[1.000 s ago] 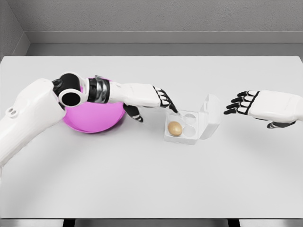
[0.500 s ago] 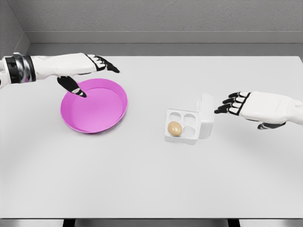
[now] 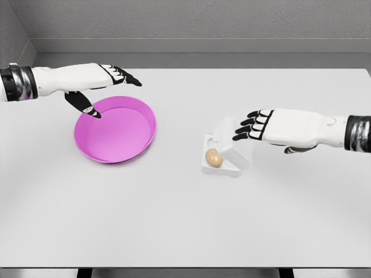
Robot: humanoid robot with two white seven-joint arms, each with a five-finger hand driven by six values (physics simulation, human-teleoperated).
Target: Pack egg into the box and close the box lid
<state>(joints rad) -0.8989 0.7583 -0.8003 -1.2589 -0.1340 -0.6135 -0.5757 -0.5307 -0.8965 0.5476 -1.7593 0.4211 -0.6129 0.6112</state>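
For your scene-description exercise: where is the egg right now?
In the head view, the egg sits in the front-left cup of the white egg box, right of the pink bowl, beneath the half-lowered lid by the right hand.

White table (image 3: 185, 226) bare along near side. Box (image 3: 223, 159) at centre, lid (image 3: 232, 145) tilted over tray, right hand (image 3: 261, 124) just above lid. Pink bowl (image 3: 116, 130) well apart at left, left hand (image 3: 95, 87) above its far rim.

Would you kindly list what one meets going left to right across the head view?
Left hand → round pink bowl → brown egg in the white egg box → right hand.
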